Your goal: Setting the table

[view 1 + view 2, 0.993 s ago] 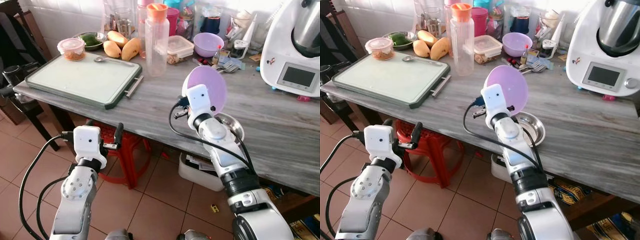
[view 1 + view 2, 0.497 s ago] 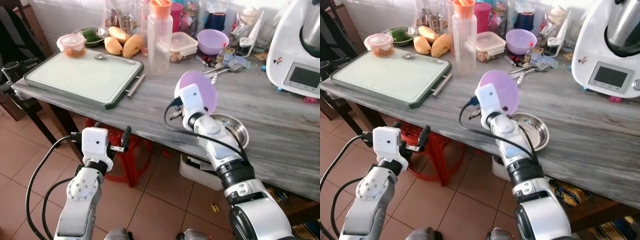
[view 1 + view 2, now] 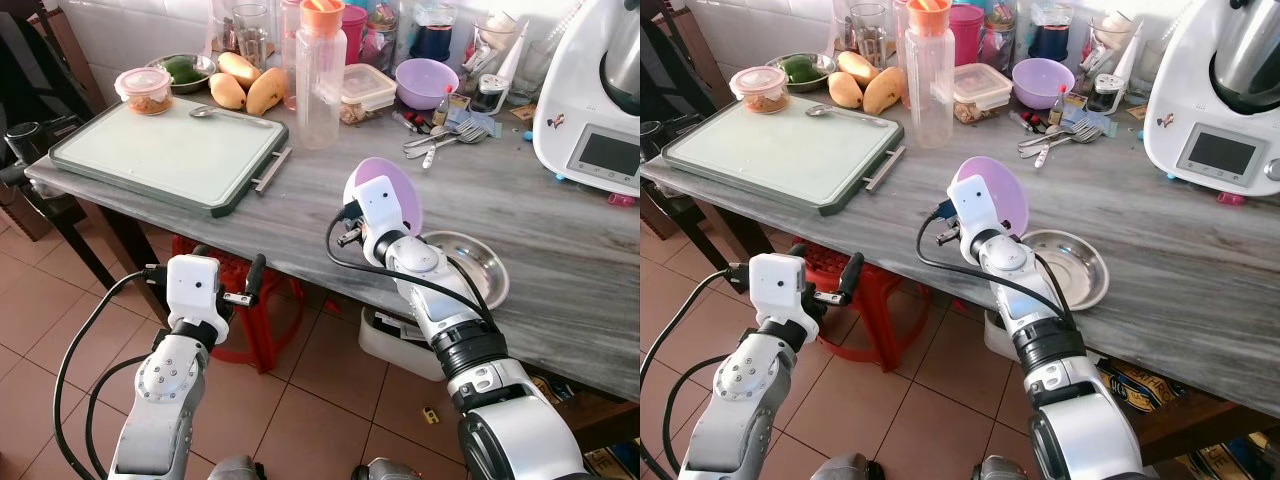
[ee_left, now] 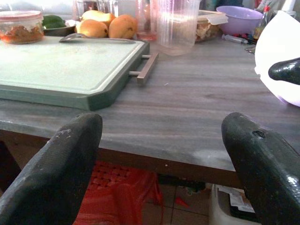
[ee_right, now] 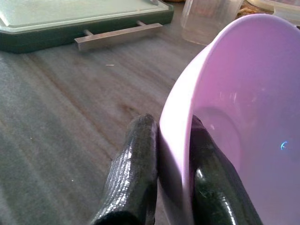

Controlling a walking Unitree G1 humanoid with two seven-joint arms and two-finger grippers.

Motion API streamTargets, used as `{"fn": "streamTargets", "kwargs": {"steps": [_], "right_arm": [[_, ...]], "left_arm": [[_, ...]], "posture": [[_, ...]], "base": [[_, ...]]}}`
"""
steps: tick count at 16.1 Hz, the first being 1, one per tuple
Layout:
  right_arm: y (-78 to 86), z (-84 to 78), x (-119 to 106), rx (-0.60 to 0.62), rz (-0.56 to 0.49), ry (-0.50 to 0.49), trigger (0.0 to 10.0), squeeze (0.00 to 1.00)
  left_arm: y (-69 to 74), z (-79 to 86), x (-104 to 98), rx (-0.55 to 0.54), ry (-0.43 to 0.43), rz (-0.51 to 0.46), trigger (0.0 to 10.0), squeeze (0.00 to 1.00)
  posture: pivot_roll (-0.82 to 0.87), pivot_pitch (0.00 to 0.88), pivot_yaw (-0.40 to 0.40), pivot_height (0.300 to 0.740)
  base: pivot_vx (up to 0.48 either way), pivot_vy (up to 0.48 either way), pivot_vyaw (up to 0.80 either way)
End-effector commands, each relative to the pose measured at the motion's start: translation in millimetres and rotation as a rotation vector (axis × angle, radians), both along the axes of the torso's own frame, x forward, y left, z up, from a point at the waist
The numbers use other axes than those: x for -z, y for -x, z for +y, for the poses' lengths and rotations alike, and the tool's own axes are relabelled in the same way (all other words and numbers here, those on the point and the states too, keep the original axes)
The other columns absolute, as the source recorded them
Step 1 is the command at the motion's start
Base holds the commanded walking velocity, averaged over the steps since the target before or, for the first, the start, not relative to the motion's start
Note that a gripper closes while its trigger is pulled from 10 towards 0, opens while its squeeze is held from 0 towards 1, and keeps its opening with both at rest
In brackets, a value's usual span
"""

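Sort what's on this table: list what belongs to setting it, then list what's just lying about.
In use: pink bowl pinched by the right claw; steel dish; forks.

Lying about: green tray, mangoes, plastic jug, food processor. The left claw is idle.

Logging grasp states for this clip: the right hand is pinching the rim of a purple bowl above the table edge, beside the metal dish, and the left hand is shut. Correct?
Not quite. The left hand is open: the left wrist view shows its two fingers wide apart with nothing between them. The right hand does pinch the purple bowl's rim beside the metal dish.

Home kitchen: mangoes (image 3: 246,88), cutting board (image 3: 165,152), food processor (image 3: 595,90) crowd the counter (image 3: 560,240).
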State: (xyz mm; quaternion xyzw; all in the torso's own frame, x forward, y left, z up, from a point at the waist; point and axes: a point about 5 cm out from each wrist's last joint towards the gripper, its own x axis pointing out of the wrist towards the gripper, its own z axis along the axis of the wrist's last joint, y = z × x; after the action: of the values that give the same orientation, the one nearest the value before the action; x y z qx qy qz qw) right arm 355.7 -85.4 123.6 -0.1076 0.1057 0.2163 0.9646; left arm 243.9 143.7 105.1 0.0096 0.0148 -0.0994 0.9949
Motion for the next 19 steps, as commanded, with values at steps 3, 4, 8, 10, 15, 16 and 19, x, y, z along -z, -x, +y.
{"fn": "streamTargets", "kwargs": {"steps": [3, 4, 8, 10, 15, 16, 19], "right_arm": [[-0.5, -3.3, 2.7, 0.011, 0.007, 0.003, 10.0, 0.98], [-0.6, -3.6, 2.8, 0.012, 0.006, 0.003, 10.0, 0.98], [-2.6, -7.6, -0.3, 0.035, -0.022, 0.007, 10.0, 0.96], [-4.3, -9.0, -5.2, 0.04, -0.045, 0.008, 10.0, 0.95], [-11.2, -12.7, -21.4, 0.057, -0.131, 0.006, 10.0, 0.93], [-11.6, -12.5, -23.1, 0.056, -0.14, 0.007, 10.0, 0.94], [-11.6, -10.6, -28.7, 0.043, -0.178, 0.008, 10.0, 0.94]], "left_arm": [[0.2, -0.1, -1.6, 0.007, -0.009, 0.005, 10.0, 0.0], [0.1, 0.0, -1.5, 0.006, -0.01, 0.006, 10.0, 0.0], [-0.5, 0.0, 0.3, 0.007, -0.014, 0.016, 10.0, 0.0], [-0.9, -0.2, 0.9, 0.008, -0.015, 0.022, 10.0, 0.0], [-2.1, -0.3, 4.7, 0.006, -0.021, 0.042, 10.0, 0.0], [-2.3, -0.2, 5.1, 0.005, -0.022, 0.044, 10.0, 0.0], [-3.2, 0.0, 6.0, 0.007, -0.025, 0.048, 10.0, 0.0]], "posture": [[0.06, 0.039, -0.011, 0.74], [0.06, 0.039, -0.011, 0.74], [0.06, 0.033, -0.007, 0.74], [0.06, 0.033, -0.007, 0.74], [0.06, 0.015, -0.009, 0.74], [0.06, 0.014, -0.009, 0.74], [0.06, 0.008, -0.007, 0.74]], "base": [[0.0, 0.0, 0.0], [0.0, 0.0, 0.0], [0.0, 0.0, 0.0], [0.0, 0.0, 0.0], [0.0, 0.0, 0.0], [0.0, 0.0, 0.0], [0.0, 0.0, 0.0]]}}
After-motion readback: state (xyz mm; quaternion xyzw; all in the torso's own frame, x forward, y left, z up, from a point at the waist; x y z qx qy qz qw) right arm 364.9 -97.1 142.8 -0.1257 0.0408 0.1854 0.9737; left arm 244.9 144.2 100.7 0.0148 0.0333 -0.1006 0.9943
